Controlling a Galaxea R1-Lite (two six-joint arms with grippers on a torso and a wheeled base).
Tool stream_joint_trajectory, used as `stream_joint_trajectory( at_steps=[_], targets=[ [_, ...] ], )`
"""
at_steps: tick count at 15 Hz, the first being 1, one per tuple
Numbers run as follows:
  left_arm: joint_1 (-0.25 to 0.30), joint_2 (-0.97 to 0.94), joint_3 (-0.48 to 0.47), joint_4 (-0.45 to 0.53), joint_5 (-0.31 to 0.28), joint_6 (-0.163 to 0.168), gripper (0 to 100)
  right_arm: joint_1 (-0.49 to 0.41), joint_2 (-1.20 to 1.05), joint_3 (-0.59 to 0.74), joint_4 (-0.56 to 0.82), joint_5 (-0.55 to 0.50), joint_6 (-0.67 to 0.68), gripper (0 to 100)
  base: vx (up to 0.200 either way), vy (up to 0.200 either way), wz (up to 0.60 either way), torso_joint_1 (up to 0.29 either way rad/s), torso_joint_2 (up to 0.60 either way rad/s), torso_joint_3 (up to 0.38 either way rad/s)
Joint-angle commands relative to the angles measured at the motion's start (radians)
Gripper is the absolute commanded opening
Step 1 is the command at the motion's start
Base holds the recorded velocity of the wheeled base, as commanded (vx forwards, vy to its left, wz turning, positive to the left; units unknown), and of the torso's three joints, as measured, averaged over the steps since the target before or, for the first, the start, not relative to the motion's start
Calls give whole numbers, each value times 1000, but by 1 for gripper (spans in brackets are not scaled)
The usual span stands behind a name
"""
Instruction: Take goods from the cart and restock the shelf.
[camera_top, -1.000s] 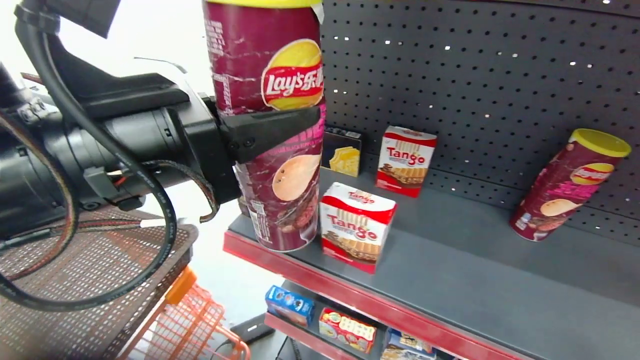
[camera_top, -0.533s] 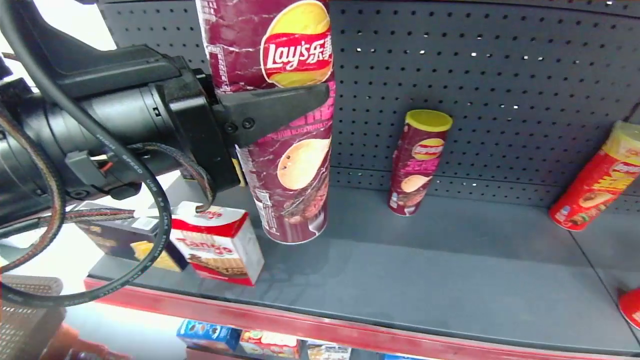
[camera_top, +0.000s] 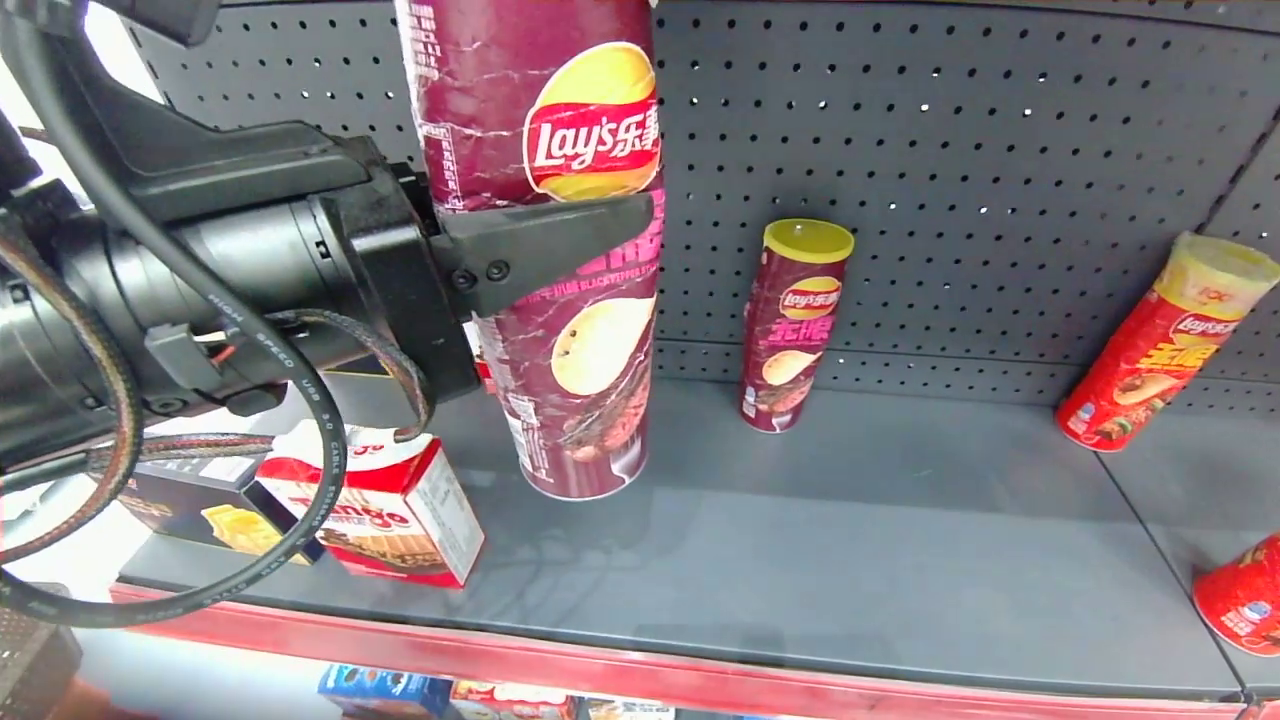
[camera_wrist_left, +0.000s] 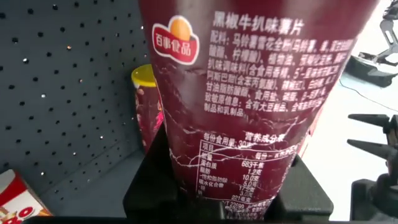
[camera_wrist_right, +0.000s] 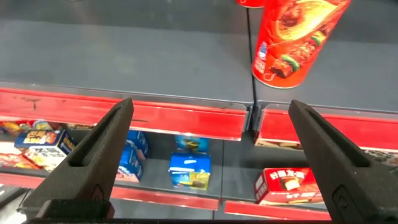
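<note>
My left gripper (camera_top: 590, 235) is shut on a tall maroon chip can (camera_top: 560, 330), held upright with its base close over the grey shelf board (camera_top: 850, 560); I cannot tell whether it touches. The left wrist view shows the same can (camera_wrist_left: 249, 112) close up. A second maroon can (camera_top: 792, 325) with a yellow lid stands at the pegboard to its right, also seen beside the held can (camera_wrist_left: 146, 106). My right gripper (camera_wrist_right: 214, 162) is open and holds nothing, in front of the red shelf edge (camera_wrist_right: 186, 118).
A red-and-white wafer box (camera_top: 390, 510) and a dark box (camera_top: 200, 505) sit left of the held can. A red can (camera_top: 1160, 345) leans on the pegboard at right, another (camera_top: 1240, 595) stands near the front edge. Snack boxes (camera_wrist_right: 189, 171) fill the lower shelf.
The whole head view has swung right along the shelf, so the camera moved. The maroon can stays in my left gripper, now over the shelf board past the wafer box.
</note>
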Motion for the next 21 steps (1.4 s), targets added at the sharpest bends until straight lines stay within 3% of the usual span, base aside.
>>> stream_joint_trajectory(
  at_steps=[1, 19, 20, 21],
  targets=[
    [-1, 3, 14, -1, 0, 0, 0, 0, 1, 0, 0, 0, 2, 100, 0, 0, 0, 0, 0, 0],
    [7, -5, 69, -1, 0, 0, 0, 0, 1, -2, 5, -15, 0, 100, 0, 0, -67, 1, 0, 0],
    [7, -33, 79, -1, 0, 0, 0, -6, 46, -83, 15, -21, 5, 100, 0, 0, 0, 0, 0, 0],
    [16, -40, 81, -1, 0, 0, 0, 6, 213, -305, 41, -5, 54, 100, 0, 0, 0, 0, 0, 0]
  ],
)
